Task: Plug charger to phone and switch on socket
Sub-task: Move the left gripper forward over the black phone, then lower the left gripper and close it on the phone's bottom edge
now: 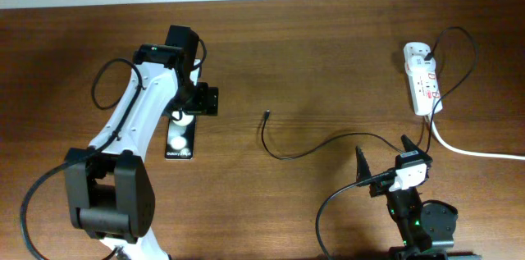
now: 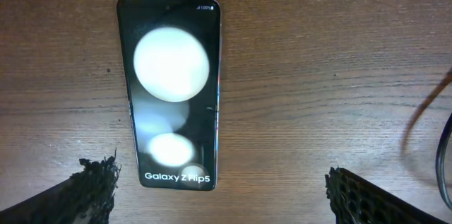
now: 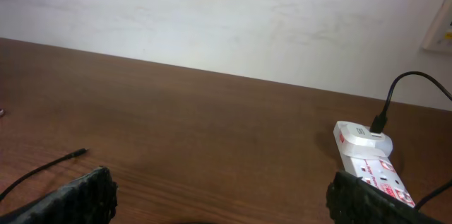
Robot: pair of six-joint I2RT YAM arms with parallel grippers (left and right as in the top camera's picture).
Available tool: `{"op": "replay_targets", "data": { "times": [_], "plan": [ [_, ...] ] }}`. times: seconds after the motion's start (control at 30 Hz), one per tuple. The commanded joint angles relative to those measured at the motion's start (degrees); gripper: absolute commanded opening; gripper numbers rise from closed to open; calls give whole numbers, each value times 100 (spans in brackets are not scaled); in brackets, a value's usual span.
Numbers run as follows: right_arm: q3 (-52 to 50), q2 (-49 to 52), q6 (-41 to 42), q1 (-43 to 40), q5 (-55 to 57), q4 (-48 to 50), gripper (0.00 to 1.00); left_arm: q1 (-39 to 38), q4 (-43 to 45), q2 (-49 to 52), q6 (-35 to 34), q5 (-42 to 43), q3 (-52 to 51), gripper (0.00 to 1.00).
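The black phone [image 1: 180, 141] lies flat on the table, partly under my left arm; the left wrist view shows its face [image 2: 173, 90] with two white blobs and white lettering. My left gripper [image 2: 219, 192] hovers above the phone, open and empty. The thin black charger cable [image 1: 308, 147] curves across the table; its free plug tip [image 1: 267, 114] lies right of the phone, also in the right wrist view [image 3: 79, 152]. The white socket strip [image 1: 422, 77] sits far right, with the cable plugged in at its top [image 3: 380, 123]. My right gripper [image 1: 384, 160] is open and empty, near the front edge.
The thick white cord [image 1: 476, 152] runs from the socket strip off the right edge. The brown wooden table [image 1: 312, 55] meets a white wall [image 3: 212, 19] at the back.
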Motion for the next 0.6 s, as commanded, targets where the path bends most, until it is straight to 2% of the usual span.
{"op": "replay_targets", "data": {
  "times": [0.0,0.33,0.57],
  "plan": [
    [-28,-33,-22,61,-52,-31,99,114,4,76,280,-11,39,99],
    [-28,-33,-22,61,-52,-31,99,748,61,85,632,315,-208,99],
    [-28,-33,-22,61,-52,-31,99,776,431,85,634,330,-619,99]
  ]
}}
